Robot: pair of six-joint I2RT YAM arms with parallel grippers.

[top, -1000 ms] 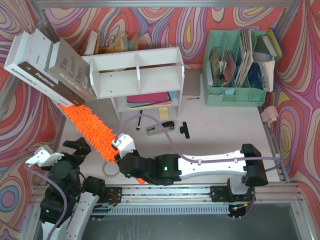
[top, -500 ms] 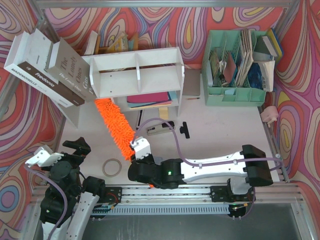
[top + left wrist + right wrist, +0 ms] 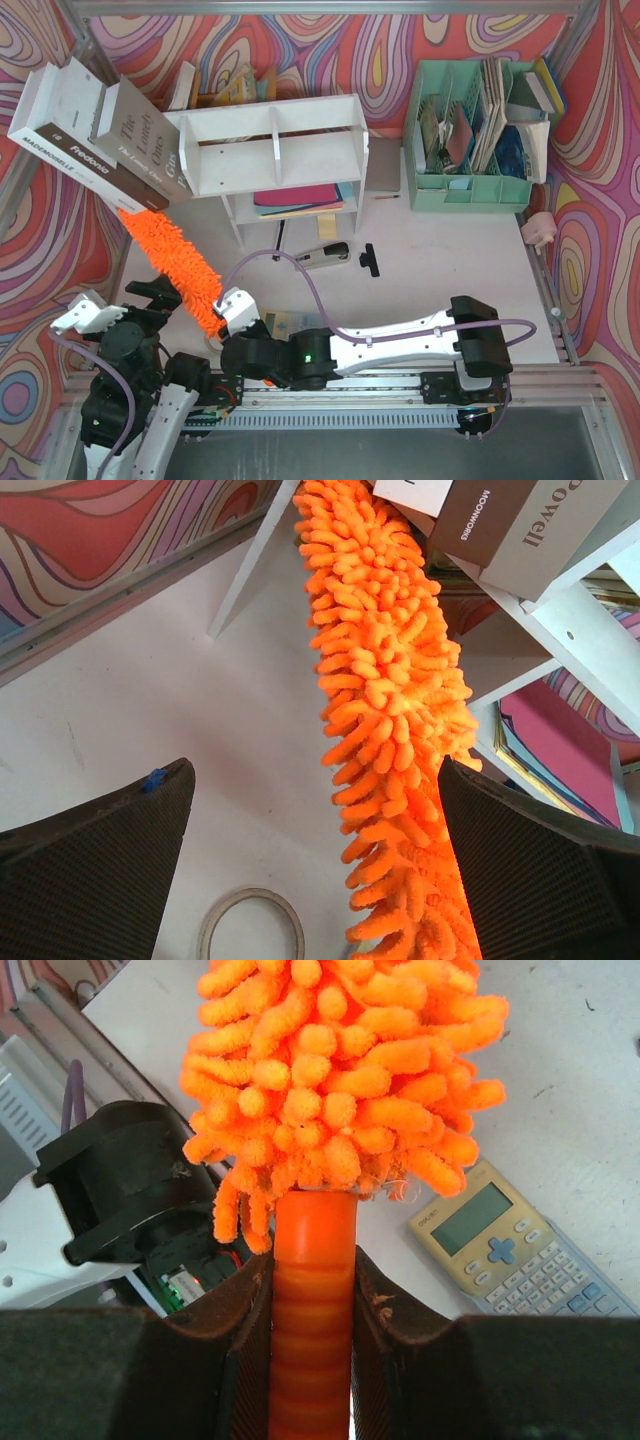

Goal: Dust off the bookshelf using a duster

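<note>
Orange duster (image 3: 172, 262): fluffy head slanted across the left side of the table (image 3: 440, 270). The tip is tucked up under the leaning books (image 3: 95, 130) at the left end of the bookshelf (image 3: 270, 140), and the handle end is down at the near edge.
What just changed: half a second ago the head was swung right, tip near the left side of the lower tier. Now it's back out left, same spot as a second ago. So basically a side-to-side wipe.
What that means: reads to me like dusting is properly underway, but only around the left end. The top board and the divided cubbies still look like they need doing, just my guess.
Right gripper (image 3: 312, 1295): clamped on the ribbed orange handle just below the fluff, solid-looking pinch.
Left gripper (image 3: 315, 780): spread wide with nothing in it, parked beside the duster head, not touching as far as I can tell.
Nearby stuff: tape ring (image 3: 250, 925) on the table just beside the fluff, calculator (image 3: 510, 1250) next to the right wrist, stapler (image 3: 325, 255) in front of the shelf.
Further out: mint-green organiser (image 3: 465, 190) off to the right, well apart from the action.
Watch out: those books lean hard, and a shove from below might tip them.
</note>
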